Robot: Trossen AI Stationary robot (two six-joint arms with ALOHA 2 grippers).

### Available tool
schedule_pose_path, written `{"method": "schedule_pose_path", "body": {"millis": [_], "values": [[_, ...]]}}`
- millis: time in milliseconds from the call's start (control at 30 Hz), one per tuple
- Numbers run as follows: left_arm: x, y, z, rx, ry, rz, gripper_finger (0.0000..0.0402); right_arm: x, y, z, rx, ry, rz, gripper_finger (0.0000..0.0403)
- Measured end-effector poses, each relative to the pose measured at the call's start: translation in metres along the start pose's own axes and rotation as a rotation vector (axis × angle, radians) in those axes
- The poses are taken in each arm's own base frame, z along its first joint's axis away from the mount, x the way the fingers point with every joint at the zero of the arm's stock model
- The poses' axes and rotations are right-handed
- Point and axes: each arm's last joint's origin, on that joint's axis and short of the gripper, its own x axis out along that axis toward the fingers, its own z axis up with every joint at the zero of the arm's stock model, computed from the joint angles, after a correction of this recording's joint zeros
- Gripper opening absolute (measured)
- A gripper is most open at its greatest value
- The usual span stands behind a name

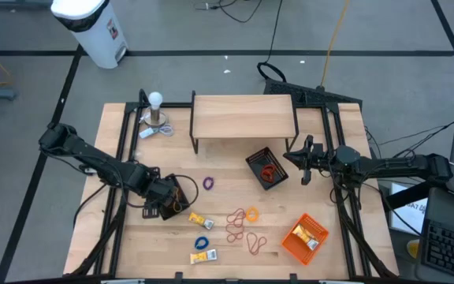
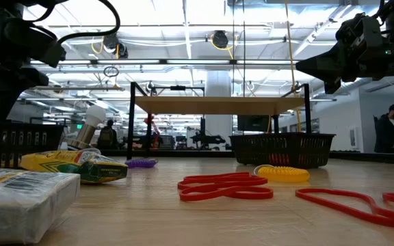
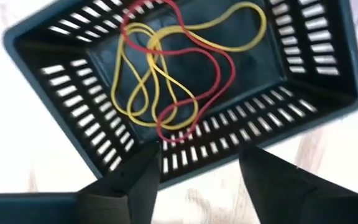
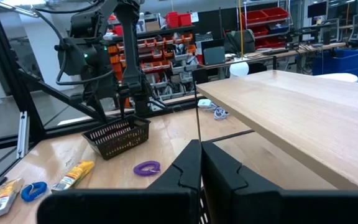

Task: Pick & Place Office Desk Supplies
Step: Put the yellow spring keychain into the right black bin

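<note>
Left wrist view: left pincer (image 3: 197,171) spread wide, empty, above mesh tray (image 3: 73,93)

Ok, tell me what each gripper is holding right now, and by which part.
Nothing is held. The left gripper hangs open over the black mesh tray with rubber bands lying inside. The right gripper is shut on nothing, up beside the wooden shelf.

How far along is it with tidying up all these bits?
Partly done. Yellow and red rubber bands lie in the black mesh tray under the open, empty left gripper; the right gripper waits shut. Still loose on the table: red bands, purple band, blue band and two packets.
</note>
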Motion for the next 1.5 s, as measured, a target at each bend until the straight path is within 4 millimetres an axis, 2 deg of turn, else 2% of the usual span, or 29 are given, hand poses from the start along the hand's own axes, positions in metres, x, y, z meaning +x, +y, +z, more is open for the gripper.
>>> {"method": "schedule_pose_path", "body": {"millis": [133,267,467,567,667,767,933,1067,1167,1300,1500], "values": [[-0.004,0.001,-0.002,0.017,0.028,0.014,0.0243,0.0,0.0,0.0,-0.005,-0.001,-0.002,0.0004],[-0.014,0.001,0.0,0.033,0.007,0.069,0.025,0.0,0.0,0.0,-0.005,-0.001,-0.003,0.0004],[-0.032,-0.001,0.012,0.111,-0.12,0.159,0.025,0.0,0.0,0.0,-0.005,0.0,-0.003,0.0004],[-0.044,-0.004,0.017,0.222,-0.284,0.167,0.0247,0.0,0.0,0.0,-0.005,-0.001,-0.003,0.0004],[-0.062,-0.005,0.015,0.332,-0.511,0.128,0.0226,0.0,0.0,0.0,-0.005,0.0,0.0,0.0004],[-0.081,0.003,0.008,0.376,-0.739,0.085,0.0187,0.0,0.0,0.0,0.0,0.0,0.0,0.0004],[-0.097,0.026,-0.019,0.317,-1.012,0.077,0.0116,0.0,0.0,0.0,0.002,0.0,0.0,0.0004],[-0.095,0.05,-0.042,0.081,-1.182,0.152,0.0072,0.0,0.0,0.0,0.002,0.0,0.0,0.0004],[-0.084,0.062,-0.056,-0.043,-1.259,0.165,0.0041,0.0,0.0,0.0,0.002,-0.001,0.0,0.0004],[-0.07,0.065,-0.062,-0.023,-1.331,0.034,0.0005,0.0,0.0,0.0,0.002,-0.001,0.0,0.0004],[-0.058,0.067,-0.068,0.003,-1.367,0.012,0.0006,0.0,-0.001,-0.003,0.022,0.033,-0.007,0.0004]]}}
